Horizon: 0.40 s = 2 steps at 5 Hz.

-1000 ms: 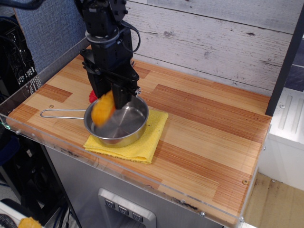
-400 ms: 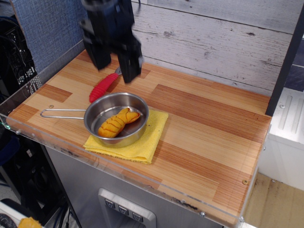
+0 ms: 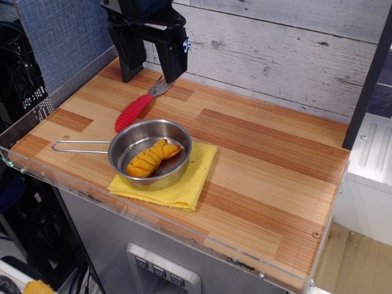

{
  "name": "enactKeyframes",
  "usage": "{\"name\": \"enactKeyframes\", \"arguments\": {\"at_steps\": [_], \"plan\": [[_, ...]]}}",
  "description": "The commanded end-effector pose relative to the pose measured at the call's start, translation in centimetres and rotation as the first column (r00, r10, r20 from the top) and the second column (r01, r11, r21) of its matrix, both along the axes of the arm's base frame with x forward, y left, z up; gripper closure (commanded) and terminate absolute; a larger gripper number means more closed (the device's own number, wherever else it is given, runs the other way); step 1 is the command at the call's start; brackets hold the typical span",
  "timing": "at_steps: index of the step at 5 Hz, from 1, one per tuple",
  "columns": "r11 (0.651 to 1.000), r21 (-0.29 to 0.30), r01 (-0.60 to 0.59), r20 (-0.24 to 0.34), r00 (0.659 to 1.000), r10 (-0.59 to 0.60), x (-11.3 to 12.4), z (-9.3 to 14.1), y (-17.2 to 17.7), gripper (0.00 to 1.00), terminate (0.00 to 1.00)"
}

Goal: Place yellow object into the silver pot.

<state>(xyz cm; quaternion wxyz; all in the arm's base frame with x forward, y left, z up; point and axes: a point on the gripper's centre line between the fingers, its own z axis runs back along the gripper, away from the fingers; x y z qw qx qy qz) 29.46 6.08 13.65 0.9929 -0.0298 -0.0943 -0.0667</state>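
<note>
The yellow object, an orange-yellow toy with dark stripes, lies inside the silver pot. The pot stands on a flat yellow cloth near the table's front left, its wire handle pointing left. My gripper is open and empty. It hangs well above the table behind the pot, near the back left, with its two black fingers apart.
A fork with a red handle lies on the wooden table behind the pot, under the gripper. A clear acrylic rim runs along the front edge. A grey plank wall stands at the back.
The gripper let go of the yellow object, which dropped into the pot. The gripper then rose and moved back, uncovering the fork.
</note>
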Motion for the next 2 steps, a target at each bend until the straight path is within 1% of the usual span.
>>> {"name": "enactKeyframes", "arguments": {"at_steps": [1,2], "plan": [[1.000,0.010,0.001,-0.038,0.999,-0.001,0.03,0.71,1.03,0.00,0.00],[1.000,0.010,0.001,-0.038,0.999,-0.001,0.03,0.71,1.03,0.00,1.00]]}}
